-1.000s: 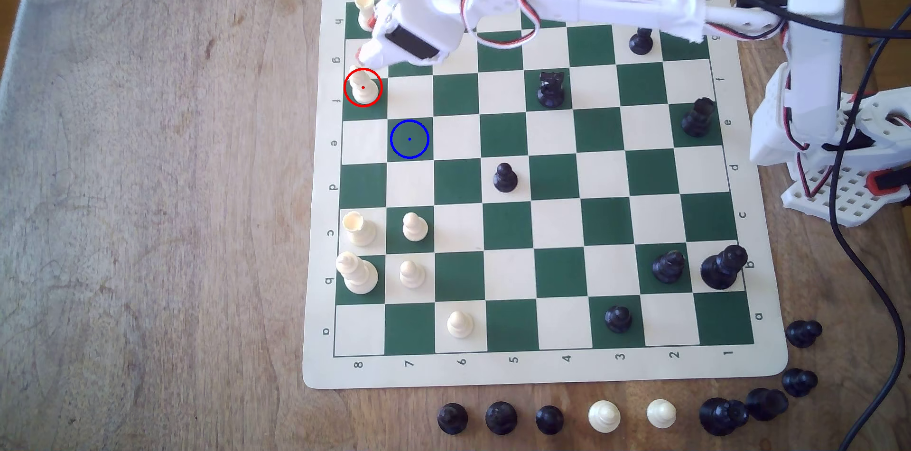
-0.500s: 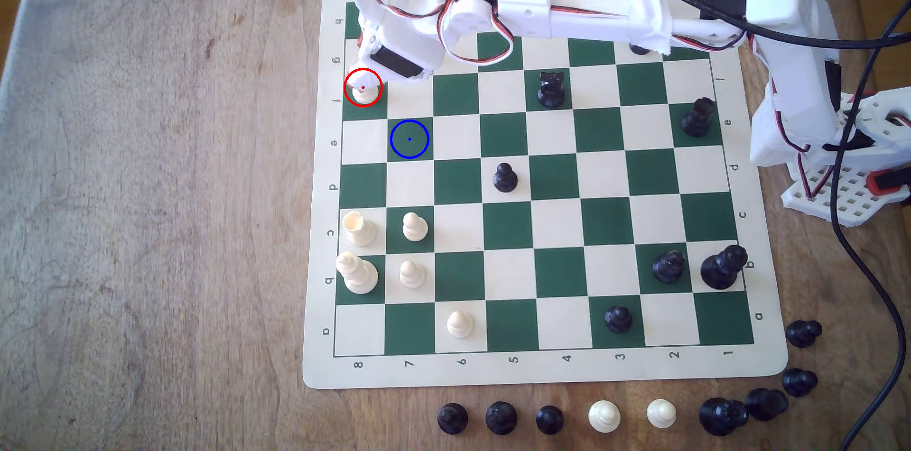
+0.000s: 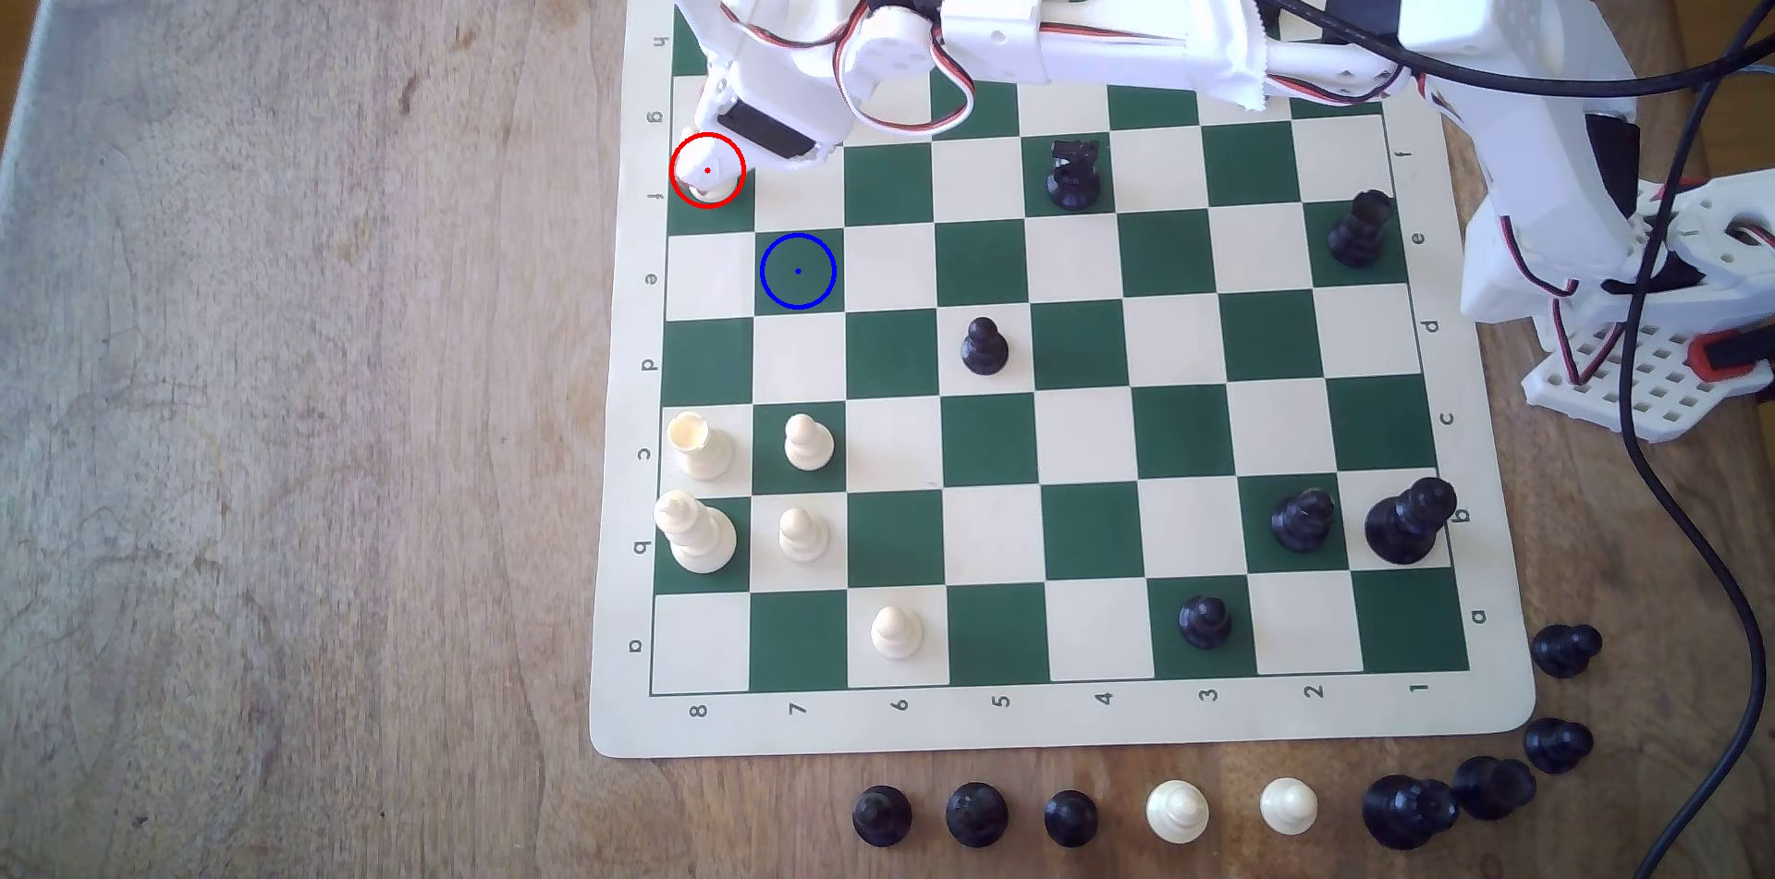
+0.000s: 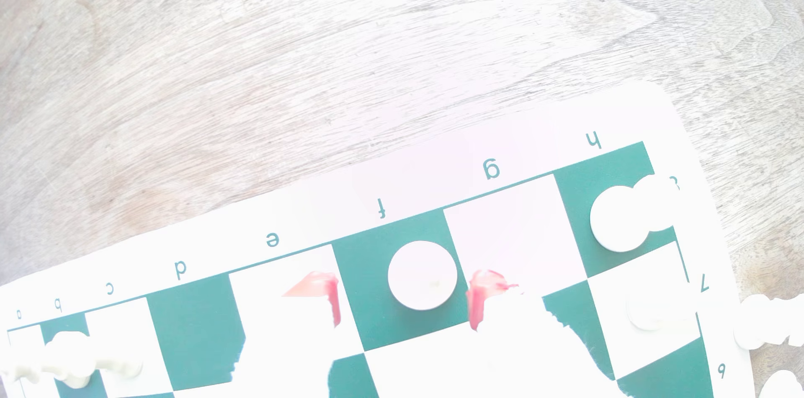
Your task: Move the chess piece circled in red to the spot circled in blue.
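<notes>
At board edge, file f: chess piece [image 4: 422, 275] — stood on its red-ringed green square.
Gripper [image 4: 404, 300]: jaws apart, one pink-tipped finger [image 4: 478, 298] either side, not touching.
Spot [image 3: 798, 271]: blue-ringed, unoccupied — diagonally adjacent.

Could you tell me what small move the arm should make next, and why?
Probably lower the open gripper further: its pink-tipped fingers stand open on either side of the chess piece, with green square visible between each tip and the piece, so nothing grips it yet. The spot is empty.
</notes>
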You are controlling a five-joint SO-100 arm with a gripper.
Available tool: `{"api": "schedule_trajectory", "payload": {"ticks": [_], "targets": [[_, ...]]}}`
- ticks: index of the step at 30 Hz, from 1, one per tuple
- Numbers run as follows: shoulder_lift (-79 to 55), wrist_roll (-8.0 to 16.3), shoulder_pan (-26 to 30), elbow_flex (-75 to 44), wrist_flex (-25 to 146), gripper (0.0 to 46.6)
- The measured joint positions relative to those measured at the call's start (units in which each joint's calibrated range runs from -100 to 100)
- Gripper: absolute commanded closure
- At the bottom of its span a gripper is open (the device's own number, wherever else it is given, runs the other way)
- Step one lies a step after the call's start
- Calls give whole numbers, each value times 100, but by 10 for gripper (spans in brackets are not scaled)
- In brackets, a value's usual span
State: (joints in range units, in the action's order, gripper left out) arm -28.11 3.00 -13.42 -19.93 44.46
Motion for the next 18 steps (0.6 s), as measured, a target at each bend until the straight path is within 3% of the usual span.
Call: {"api": "schedule_trajectory", "payload": {"ticks": [18], "targets": [[-570, -24, 0, -63, -367, 310]]}}
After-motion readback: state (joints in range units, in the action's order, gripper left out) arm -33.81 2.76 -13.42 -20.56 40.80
